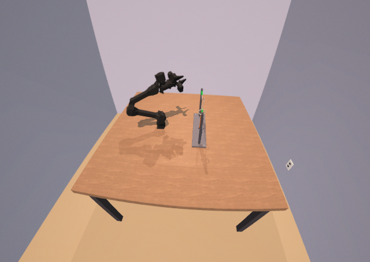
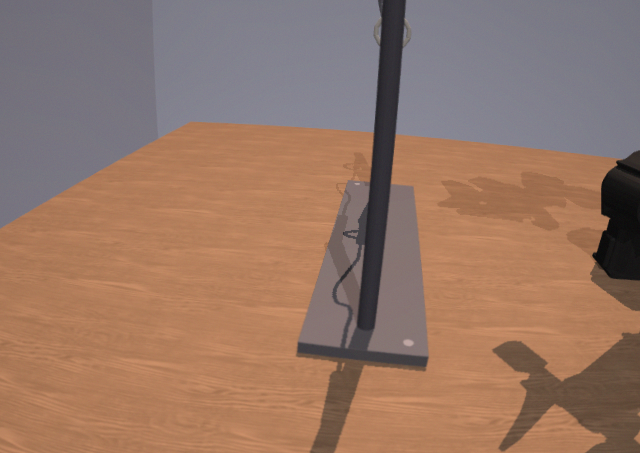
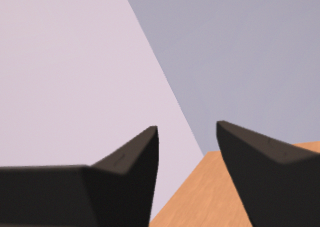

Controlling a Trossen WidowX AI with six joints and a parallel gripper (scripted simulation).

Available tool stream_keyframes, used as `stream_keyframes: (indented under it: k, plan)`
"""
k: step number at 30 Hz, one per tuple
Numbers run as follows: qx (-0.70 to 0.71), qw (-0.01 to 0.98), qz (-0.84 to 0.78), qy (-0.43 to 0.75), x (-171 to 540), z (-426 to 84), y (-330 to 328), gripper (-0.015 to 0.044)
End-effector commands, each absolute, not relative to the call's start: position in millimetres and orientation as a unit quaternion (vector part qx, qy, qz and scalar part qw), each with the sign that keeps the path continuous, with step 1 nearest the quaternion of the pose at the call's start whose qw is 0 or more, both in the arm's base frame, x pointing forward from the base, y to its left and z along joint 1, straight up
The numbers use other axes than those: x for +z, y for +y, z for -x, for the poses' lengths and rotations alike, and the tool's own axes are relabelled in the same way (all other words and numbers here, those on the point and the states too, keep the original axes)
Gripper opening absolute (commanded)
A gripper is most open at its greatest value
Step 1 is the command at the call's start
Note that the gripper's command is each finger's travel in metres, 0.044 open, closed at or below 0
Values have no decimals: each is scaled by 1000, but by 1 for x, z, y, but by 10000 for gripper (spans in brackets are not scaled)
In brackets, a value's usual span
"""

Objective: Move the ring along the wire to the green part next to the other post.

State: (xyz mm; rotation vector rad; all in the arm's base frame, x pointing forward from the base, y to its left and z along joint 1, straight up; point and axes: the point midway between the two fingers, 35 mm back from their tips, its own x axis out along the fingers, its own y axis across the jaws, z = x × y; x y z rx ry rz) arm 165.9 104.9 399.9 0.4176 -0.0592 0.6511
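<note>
The pale ring [image 1: 199, 112] [image 2: 376, 32] hangs around the green wire part [image 1: 202, 110] beside the post [image 1: 200, 135] nearer the top camera. Its orange handle [image 1: 200, 122] hangs down along that post, mostly hidden. The other green part [image 1: 201, 93] is by the far post [image 1: 200, 104] [image 2: 385, 128], with the thin grey wire [image 1: 203, 100] between; that post hides much of the ring in the exterior view. My gripper [image 1: 184, 78] [image 3: 187, 131] is partly open and empty, raised on the robot's side of the stand, clear of ring and wire. The wrist view shows neither ring nor wire.
The posts stand on a grey base plate [image 1: 196, 133] [image 2: 403, 283] on the wooden table [image 1: 167, 181] [image 2: 155, 283]. The arm's base [image 1: 161, 123] [image 2: 622, 231] stands to one side of the plate. Arm and stand cast shadows on the table.
</note>
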Motion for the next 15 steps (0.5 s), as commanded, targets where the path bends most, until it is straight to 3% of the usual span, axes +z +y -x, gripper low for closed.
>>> stream_keyframes:
  k: [1, 15]
  plan:
    - [295, 939, -174, -19, 380, -195, 102, 160]
    - [209, 974, -81, 12, 299, -275, 44, 160]
